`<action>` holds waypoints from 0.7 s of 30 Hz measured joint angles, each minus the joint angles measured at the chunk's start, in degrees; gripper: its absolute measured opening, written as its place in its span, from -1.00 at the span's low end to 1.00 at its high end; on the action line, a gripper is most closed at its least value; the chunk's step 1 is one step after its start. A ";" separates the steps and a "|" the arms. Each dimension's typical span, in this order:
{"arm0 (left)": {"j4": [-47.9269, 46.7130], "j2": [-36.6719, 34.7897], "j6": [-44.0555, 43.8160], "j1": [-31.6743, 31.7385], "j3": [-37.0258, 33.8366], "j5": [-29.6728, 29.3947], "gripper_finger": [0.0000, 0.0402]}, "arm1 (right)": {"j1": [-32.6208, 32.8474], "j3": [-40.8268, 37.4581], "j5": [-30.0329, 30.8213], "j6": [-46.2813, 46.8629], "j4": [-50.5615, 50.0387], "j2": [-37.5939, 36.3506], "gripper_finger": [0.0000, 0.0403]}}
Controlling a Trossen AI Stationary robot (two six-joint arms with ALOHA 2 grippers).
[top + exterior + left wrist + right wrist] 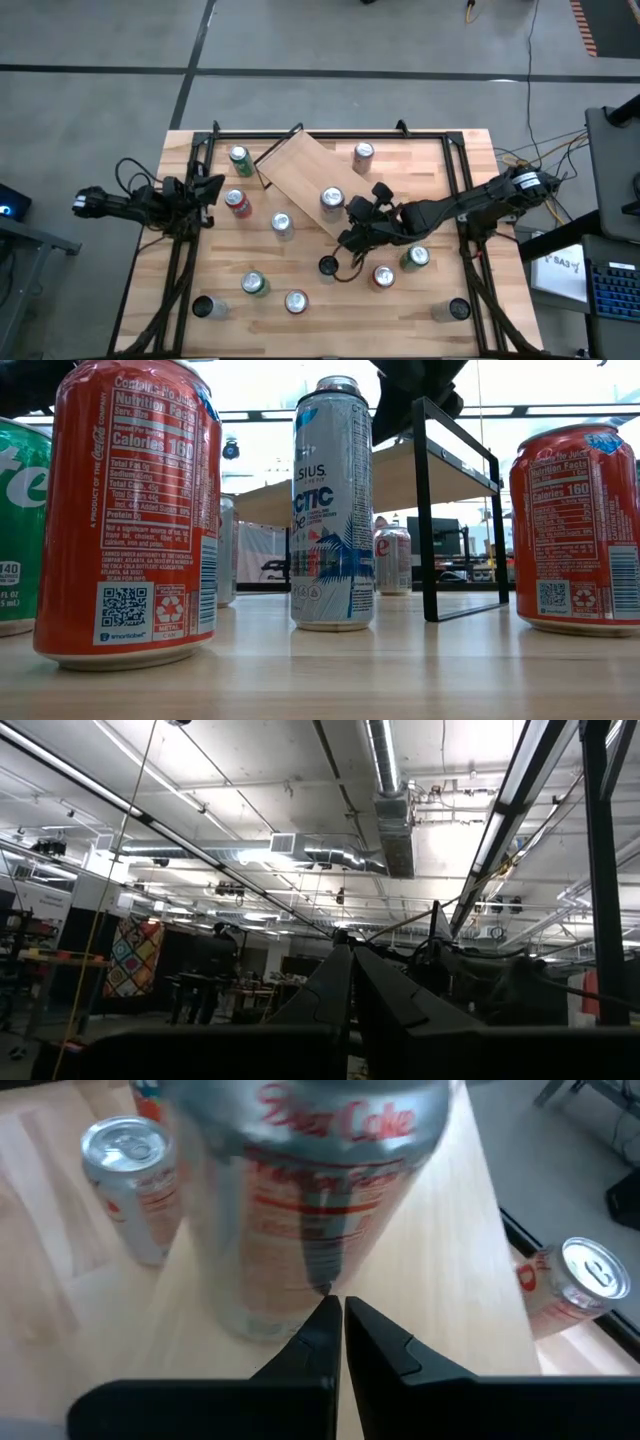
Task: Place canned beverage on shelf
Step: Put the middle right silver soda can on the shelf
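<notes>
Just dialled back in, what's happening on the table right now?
The right tool is shut and empty, beside the small light-wood shelf with black end frames. One silver Diet Coke can stands on the shelf, right in front of that tool. Other cans, including a red cola can, stand around the plank tabletop. The left tool waits shut at the table's left edge.

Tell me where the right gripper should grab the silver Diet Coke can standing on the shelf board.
Grip the Diet Coke can around the middle of its round side wall, coming in level from the right gripper side. It stands upright on the shelf, so the sides are exposed. The gripper is shut right in front of it; it probably needs to open first.
</notes>
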 joint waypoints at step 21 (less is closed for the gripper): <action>-0.08 0.00 1.96 0.01 0.95 -0.04 -1.00 | -2.19 0.07 -7.21 -9.54 5.03 -0.31 -0.96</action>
